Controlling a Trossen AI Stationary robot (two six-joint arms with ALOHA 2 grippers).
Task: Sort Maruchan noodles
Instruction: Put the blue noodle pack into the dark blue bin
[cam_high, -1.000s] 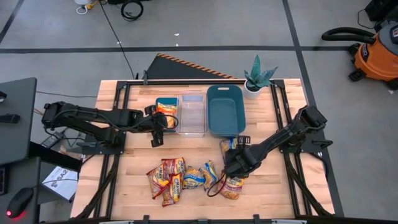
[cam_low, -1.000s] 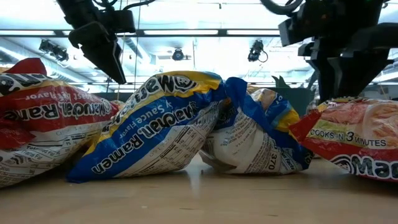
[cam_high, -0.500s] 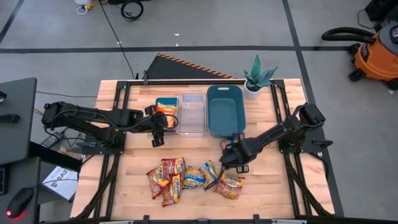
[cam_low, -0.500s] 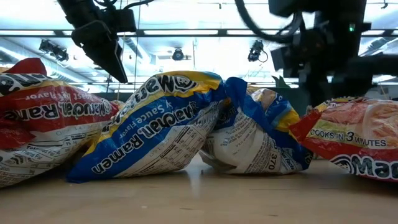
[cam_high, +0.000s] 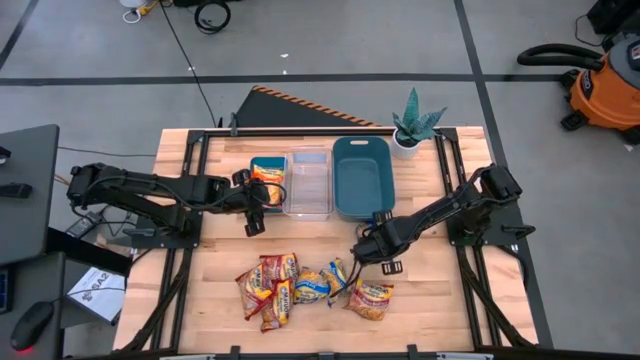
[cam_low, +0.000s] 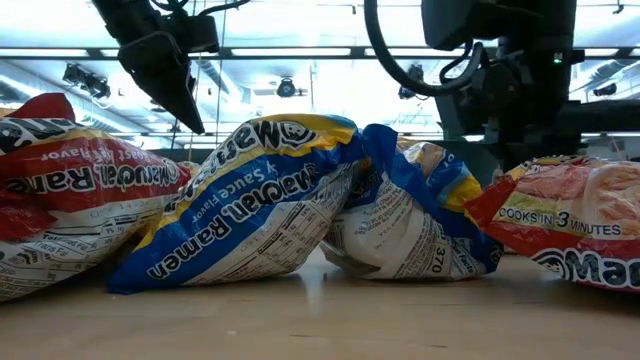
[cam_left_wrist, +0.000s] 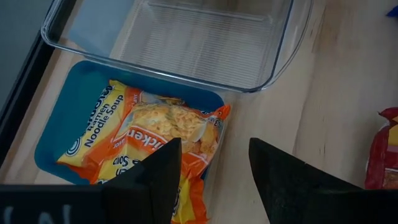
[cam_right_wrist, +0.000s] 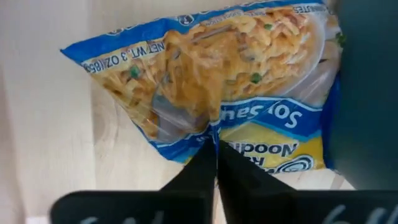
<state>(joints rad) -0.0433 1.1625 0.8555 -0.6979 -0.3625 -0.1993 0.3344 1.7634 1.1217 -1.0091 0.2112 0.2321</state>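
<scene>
The Maruchan noodles lie in a pile near the table's front edge: red packets (cam_high: 262, 285), blue ones (cam_high: 312, 285) and an orange one (cam_high: 370, 298). My right gripper (cam_right_wrist: 216, 144) is shut on another blue packet (cam_right_wrist: 236, 68), which lies beside the teal bin (cam_high: 362, 178). In the high view my right arm (cam_high: 420, 222) covers that packet. My left gripper (cam_left_wrist: 214, 180) hangs open above the small blue bin (cam_left_wrist: 50, 143), which holds an orange packet (cam_left_wrist: 155, 130). My right gripper pinches a pucker of the blue packet's film (cam_right_wrist: 211, 127) between its two shut fingertips, about midway along the side nearest the fingers. The film wrinkles toward the tips. I cannot tell whether the packet is clear of the wood.
A clear bin (cam_high: 308, 183) stands between the small blue bin (cam_high: 268, 178) and the teal bin. A potted plant (cam_high: 413, 125) sits at the far right corner. Bare wood lies between the bins and the pile.
My right gripper has come down to the blue packet beside the teal bin, and has shut on it. The pile has stayed where it was.
</scene>
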